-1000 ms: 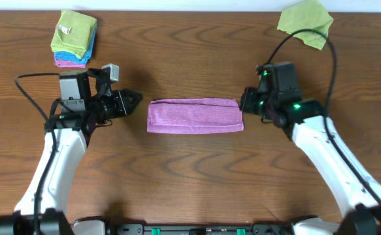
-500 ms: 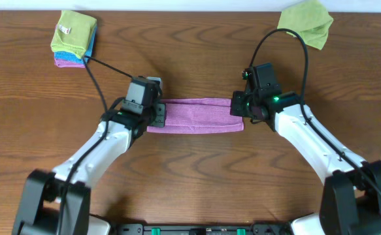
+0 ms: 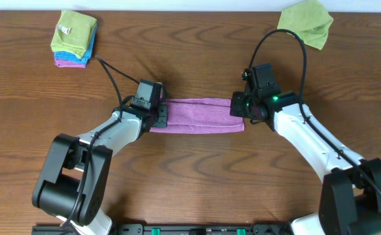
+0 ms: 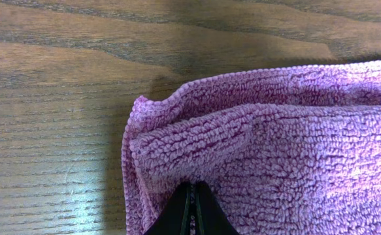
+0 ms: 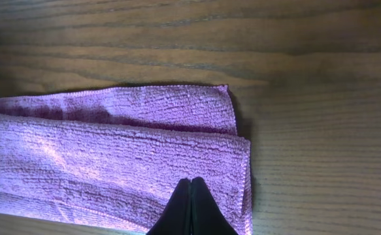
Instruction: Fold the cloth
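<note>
A purple cloth (image 3: 197, 115) lies folded into a long strip at the middle of the wooden table. My left gripper (image 3: 159, 116) is at its left end. In the left wrist view the jaws (image 4: 192, 189) are shut on the cloth (image 4: 275, 143), which is puckered and bunched around the tips. My right gripper (image 3: 238, 109) is over the cloth's right end. In the right wrist view its jaws (image 5: 190, 181) are shut tight, tips above the flat top layer of the cloth (image 5: 112, 156), a little in from its right edge.
A stack of folded cloths (image 3: 74, 39), green on top with blue and pink under it, sits at the back left. A loose green cloth (image 3: 306, 23) lies at the back right. Bare wood surrounds the strip.
My left arm swung in from the left onto the cloth's left end, and that end is now bunched. My right gripper moved slightly left over the right end, then stayed still.
</note>
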